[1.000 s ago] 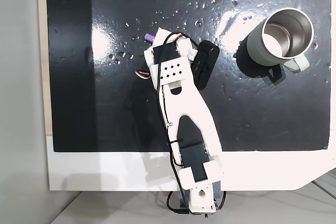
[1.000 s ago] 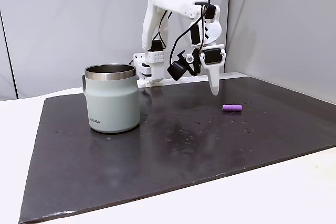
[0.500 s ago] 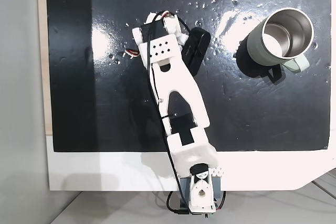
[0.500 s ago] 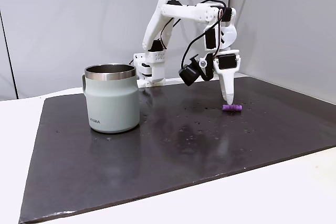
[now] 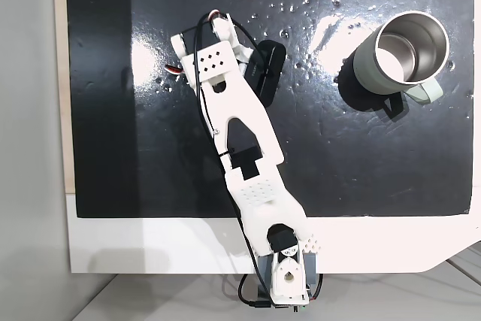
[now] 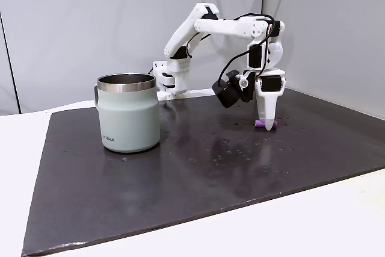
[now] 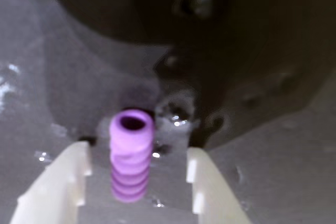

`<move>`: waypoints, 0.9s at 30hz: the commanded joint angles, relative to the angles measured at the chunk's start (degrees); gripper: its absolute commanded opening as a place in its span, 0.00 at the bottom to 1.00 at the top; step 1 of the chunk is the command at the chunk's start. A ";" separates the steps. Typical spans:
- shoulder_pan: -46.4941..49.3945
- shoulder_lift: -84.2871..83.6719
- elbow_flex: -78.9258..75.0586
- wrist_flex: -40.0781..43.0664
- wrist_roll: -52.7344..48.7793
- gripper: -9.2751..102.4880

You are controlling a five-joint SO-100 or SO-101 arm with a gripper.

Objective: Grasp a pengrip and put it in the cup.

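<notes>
On the white desk (image 5: 150, 246) lies a big glossy black mat (image 6: 180, 173) that carries everything, speckled with small wet-looking spots. Largest thing on it is the white arm (image 5: 240, 155), based at the near edge in the top-down fixed view, stretched out over the mat and angled toward upper left; in the side fixed view its upper links run level and the wrist drops straight down, pincer (image 6: 267, 126) pointing down with tips at or just above the mat. Next, the cup (image 6: 129, 112), pale grey-green, steel inside, upright, handle to lower right in the top-down view (image 5: 402, 54), well apart from the arm's tip. Smallest, the pengrip (image 7: 130, 156), light purple, ribbed, lying on its side on the mat between the two pale fingers (image 7: 202, 182), open end toward the black mat beyond. Pincer stands apart, a finger on each side, gaps both sides, not touching it as far as the wrist view shows; pengrip sits closer to the left finger there. Side view shows purple peeking out just behind the tip (image 6: 260, 123). Step judged: ready to close, grasp not yet made. Risks: off-centre closing could roll or squirt the round soft grip out sideways; slick wet mat makes sliding easier; tips pressed too low could scrape the mat; a weak pinch on something this small could drop it before the cup.
</notes>
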 commanded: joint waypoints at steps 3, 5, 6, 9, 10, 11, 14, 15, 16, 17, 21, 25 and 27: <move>1.49 -0.88 -2.81 1.58 -0.79 0.10; 1.67 -1.32 -3.25 1.85 -0.97 0.08; 1.76 -1.32 -3.34 2.02 -0.88 0.08; 2.02 -1.32 -5.36 3.69 -0.79 0.08; 2.11 -1.32 -6.68 4.83 -0.79 0.08; 2.37 -1.05 -8.17 6.15 -0.79 0.08; 3.78 0.62 -12.83 10.55 -1.49 0.08; 4.48 0.97 -15.12 12.66 -1.85 0.08; 5.27 2.72 -15.64 13.54 -2.37 0.08; 6.15 5.54 -14.15 13.54 -3.25 0.08; 10.63 16.35 -9.23 16.17 -7.73 0.08; 18.90 28.04 2.11 18.46 -11.60 0.08; 23.55 32.61 6.77 18.46 -14.41 0.08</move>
